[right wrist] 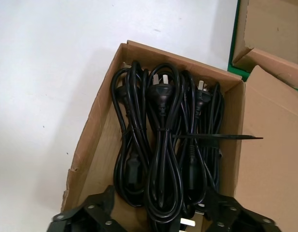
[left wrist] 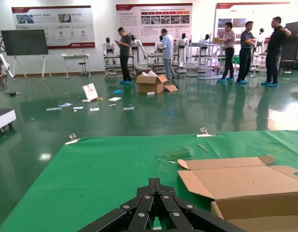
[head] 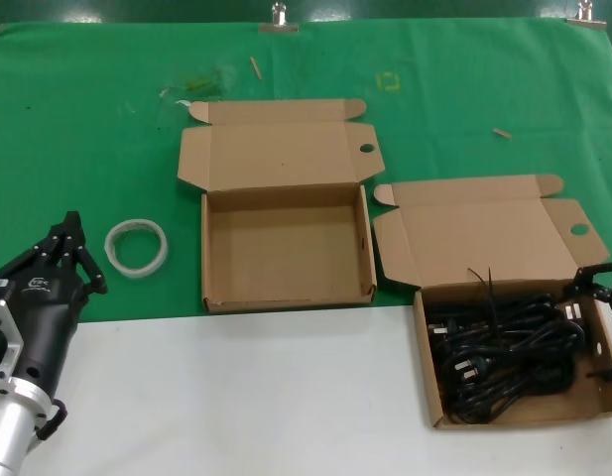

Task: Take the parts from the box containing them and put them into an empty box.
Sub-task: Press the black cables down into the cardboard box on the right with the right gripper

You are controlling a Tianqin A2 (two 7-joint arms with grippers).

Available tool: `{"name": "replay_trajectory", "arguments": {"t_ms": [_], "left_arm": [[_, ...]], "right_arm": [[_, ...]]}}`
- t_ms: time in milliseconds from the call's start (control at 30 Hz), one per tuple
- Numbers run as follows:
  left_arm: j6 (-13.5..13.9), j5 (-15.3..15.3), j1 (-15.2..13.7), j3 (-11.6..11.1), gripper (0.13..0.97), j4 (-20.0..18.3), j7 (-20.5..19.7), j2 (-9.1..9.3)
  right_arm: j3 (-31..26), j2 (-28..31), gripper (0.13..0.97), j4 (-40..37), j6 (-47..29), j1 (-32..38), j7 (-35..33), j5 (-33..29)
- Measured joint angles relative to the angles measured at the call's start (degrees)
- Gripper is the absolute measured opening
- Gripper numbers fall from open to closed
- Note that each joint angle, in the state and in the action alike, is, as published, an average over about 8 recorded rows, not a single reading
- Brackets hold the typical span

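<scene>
Several black power cords [head: 504,352] lie bundled in the brown carton [head: 429,372] at the right, its lid flap open. They also show in the right wrist view [right wrist: 163,145], plugs toward the far wall. My right gripper [head: 604,325] hangs over that carton's right end, open, its jaws [right wrist: 161,220] either side of a cord bundle and holding nothing. The empty carton [head: 216,297] stands open in the middle and also shows in the left wrist view [left wrist: 255,205]. My left gripper [head: 72,238] is shut and empty, raised at the left, with its tips [left wrist: 156,186] over the green cloth.
A white translucent ring [head: 136,247] lies on the green cloth [head: 87,119] between my left gripper and the empty carton. The white table front [head: 236,397] runs below both cartons. Small scraps lie at the back of the cloth.
</scene>
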Motion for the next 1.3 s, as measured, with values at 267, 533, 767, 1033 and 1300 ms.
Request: {"name": "replay_trajectory", "arguments": {"t_ms": [267, 533, 767, 1033, 1300], "left_arm": [[0.0, 0.0, 0.0, 0.0, 0.14, 0.0, 0.0, 0.0], [0.0, 0.0, 0.0, 0.0, 0.14, 0.0, 0.0, 0.0], [0.0, 0.0, 0.0, 0.0, 0.14, 0.0, 0.0, 0.0], [0.0, 0.0, 0.0, 0.0, 0.14, 0.0, 0.0, 0.0], [0.0, 0.0, 0.0, 0.0, 0.14, 0.0, 0.0, 0.0]], "right_arm": [[-0.27, -1.31, 0.658, -1.71, 0.92, 0.33, -0.91, -0.25], [-0.46, -2.65, 0.73, -2.86, 1.79, 0.65, -1.6, -0.2], [-0.6, -3.28, 0.672, -2.6, 2.17, 0.42, -1.39, -0.1], [-0.73, -3.54, 0.563, -2.13, 2.34, 0.1, -1.11, 0.02], [-0.87, -3.46, 0.417, -1.52, 2.4, -0.24, -0.67, -0.04]]}}
